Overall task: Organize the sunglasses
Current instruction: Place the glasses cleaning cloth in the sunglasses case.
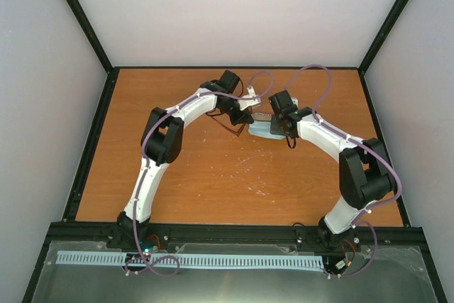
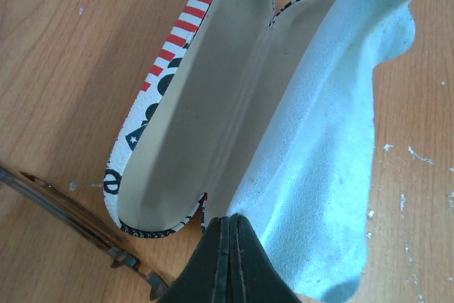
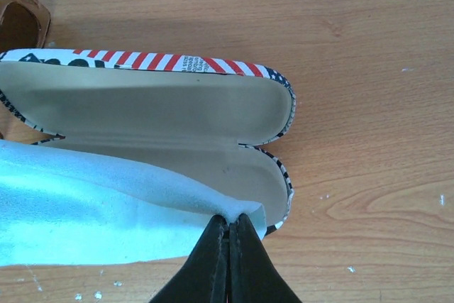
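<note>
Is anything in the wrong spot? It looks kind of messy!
Yes. The blue cloth sprawls over one half of the open case, pinched by the left gripper and the right gripper. The sunglasses lie outside it on the table, and the case's other half is bare.

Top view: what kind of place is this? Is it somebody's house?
Probably a robot test booth, not a house: a left arm and right arm bolted at the edge of a wooden table, with plain white walls and black frame posts around.
</note>
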